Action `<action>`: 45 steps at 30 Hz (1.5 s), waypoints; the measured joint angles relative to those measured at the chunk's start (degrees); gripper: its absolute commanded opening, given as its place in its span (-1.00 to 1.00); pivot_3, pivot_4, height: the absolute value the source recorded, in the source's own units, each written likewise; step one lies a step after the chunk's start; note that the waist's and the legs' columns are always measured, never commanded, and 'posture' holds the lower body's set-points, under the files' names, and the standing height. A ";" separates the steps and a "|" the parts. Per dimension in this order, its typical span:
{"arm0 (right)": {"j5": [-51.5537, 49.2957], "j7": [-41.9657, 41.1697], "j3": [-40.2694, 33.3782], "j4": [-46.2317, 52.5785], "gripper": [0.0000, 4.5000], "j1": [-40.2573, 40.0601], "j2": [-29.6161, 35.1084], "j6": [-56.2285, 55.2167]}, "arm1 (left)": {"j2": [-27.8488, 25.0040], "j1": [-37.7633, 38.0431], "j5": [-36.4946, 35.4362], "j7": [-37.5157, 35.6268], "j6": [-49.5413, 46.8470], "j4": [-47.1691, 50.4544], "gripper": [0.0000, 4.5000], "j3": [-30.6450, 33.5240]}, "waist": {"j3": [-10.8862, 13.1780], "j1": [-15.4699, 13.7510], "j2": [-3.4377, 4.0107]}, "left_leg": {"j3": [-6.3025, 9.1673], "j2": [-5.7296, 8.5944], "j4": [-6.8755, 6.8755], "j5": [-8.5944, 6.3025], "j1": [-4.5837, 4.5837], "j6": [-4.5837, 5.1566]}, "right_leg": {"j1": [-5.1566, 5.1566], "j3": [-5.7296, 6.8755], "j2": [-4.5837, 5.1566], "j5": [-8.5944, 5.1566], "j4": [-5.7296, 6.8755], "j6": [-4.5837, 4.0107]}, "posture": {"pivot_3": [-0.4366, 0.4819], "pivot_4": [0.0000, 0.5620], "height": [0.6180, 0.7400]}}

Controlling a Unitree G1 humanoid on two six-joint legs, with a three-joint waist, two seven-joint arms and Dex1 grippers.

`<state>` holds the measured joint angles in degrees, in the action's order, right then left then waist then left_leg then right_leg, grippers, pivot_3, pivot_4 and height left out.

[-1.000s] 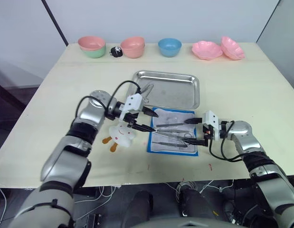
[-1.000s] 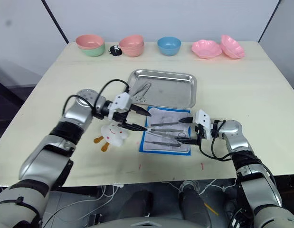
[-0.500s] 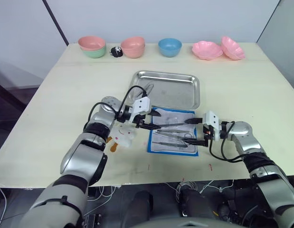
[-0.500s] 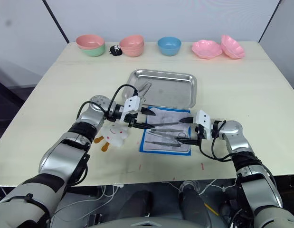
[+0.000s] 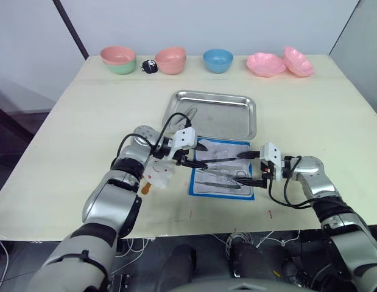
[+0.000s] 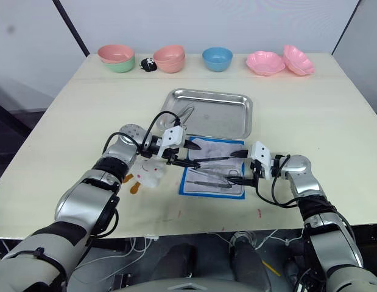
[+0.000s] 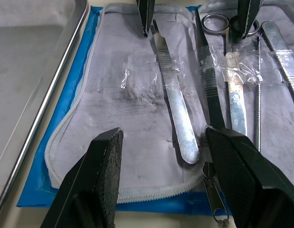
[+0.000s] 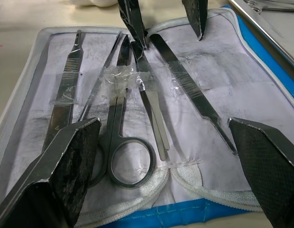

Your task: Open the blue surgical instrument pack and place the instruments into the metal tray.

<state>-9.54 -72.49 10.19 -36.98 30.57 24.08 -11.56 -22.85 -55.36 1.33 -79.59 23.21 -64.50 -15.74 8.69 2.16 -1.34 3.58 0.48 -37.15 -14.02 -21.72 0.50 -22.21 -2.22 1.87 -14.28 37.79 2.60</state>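
A pale cream table (image 5: pixel 72 121) carries everything. Along its far edge sits a row of bowls: a pink bowl stacked on a green one (image 5: pixel 119 59) at the left, a small black-and-white object (image 5: pixel 148 66), stacked salmon-pink bowls (image 5: pixel 170 60), a blue bowl (image 5: pixel 217 60), and two pink scalloped dishes (image 5: pixel 279 62) at the right. Toward the middle lies the metal tray (image 5: pixel 228 118), shiny and rectangular. Just in front of it, nearly touching its near rim, the blue surgical instrument pack (image 5: pixel 206 185) lies opened flat, whitish inner face up. Left of the pack rests a small white plush toy (image 5: pixel 158 173) with orange feet.
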 measured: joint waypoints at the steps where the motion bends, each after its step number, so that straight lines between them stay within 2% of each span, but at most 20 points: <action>1: 0.00 0.01 0.00 0.00 1.00 -0.01 0.00 0.02 | 0.13 -0.02 0.23 0.00 0.07 -0.22 0.31 0.14 | 0.00 0.00 0.00 | 0.00 0.00 0.00 0.00 0.00 0.00 | 0.01 0.00 0.00 0.00 0.00 0.00 | -0.05 -0.47 1.00; 2: 0.00 0.02 0.00 0.00 1.00 -0.02 0.00 0.04 | 0.23 -0.03 0.38 0.05 0.12 -0.34 0.31 0.25 | -0.01 0.00 -0.01 | 0.00 0.00 0.00 0.00 0.01 0.00 | 0.01 0.00 0.00 0.00 0.00 0.00 | -0.05 -0.47 1.00; 4: 0.00 0.07 0.00 0.00 1.00 -0.04 0.00 0.06 | 0.62 -0.12 0.82 0.05 0.38 -0.73 0.06 0.59 | -0.02 0.00 0.00 | 0.01 0.00 0.00 0.00 0.02 0.00 | 0.02 0.01 0.00 -0.01 -0.01 0.01 | -0.05 -0.47 1.00; 6: 0.00 0.12 0.00 0.00 1.00 -0.04 0.00 0.08 | 0.91 -0.09 0.93 -0.66 0.87 -1.01 -0.28 0.56 | -0.03 0.00 0.00 | 0.01 0.00 0.00 0.00 0.02 0.00 | 0.02 0.01 0.00 -0.01 -0.01 0.02 | -0.05 -0.47 1.00; 9: 0.00 0.40 0.00 0.00 1.00 -0.14 0.03 0.15 | 1.35 0.09 1.19 -1.59 1.47 -1.49 -0.93 0.66 | -0.05 -0.06 0.02 | 0.02 0.00 0.00 0.00 0.09 0.00 | 0.11 0.03 0.01 -0.03 0.00 0.05 | -0.05 -0.47 1.00; 10: 0.00 0.47 0.02 0.03 1.00 -0.16 0.01 0.14 | 1.39 0.09 1.19 -1.22 1.45 -1.52 -0.99 0.88 | -0.05 -0.07 0.02 | 0.05 0.00 -0.01 0.00 0.10 0.00 | 0.12 0.06 0.01 -0.06 0.00 0.10 | -0.05 -0.47 1.00; 32: 0.01 -0.05 0.23 -0.02 1.00 0.40 -0.11 1.45 | 1.67 -1.64 4.29 -1.15 -0.34 -0.89 -0.99 0.89 | -0.05 0.08 0.05 | 0.08 0.00 0.00 0.00 0.08 0.00 | 0.12 0.08 -0.02 -0.09 0.01 0.14 | -0.05 -0.47 1.00; 45: 0.16 -0.54 0.60 -0.21 1.00 1.01 -0.25 1.98 | 0.18 -2.72 7.52 -0.70 -5.48 4.83 -0.99 -0.70 | -0.02 0.17 0.04 | 0.09 -0.01 0.01 0.00 0.05 0.00 | 0.09 0.09 -0.02 -0.09 0.01 0.13 | -0.05 -0.47 1.00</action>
<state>-9.37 -73.03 10.79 -37.19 31.58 23.83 -9.58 -22.67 -58.08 8.85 -80.29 17.73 -59.67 -16.44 8.67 2.33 -1.30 3.67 0.47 -37.14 -14.02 -21.68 0.50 -22.12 -2.13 1.85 -14.37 37.79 2.73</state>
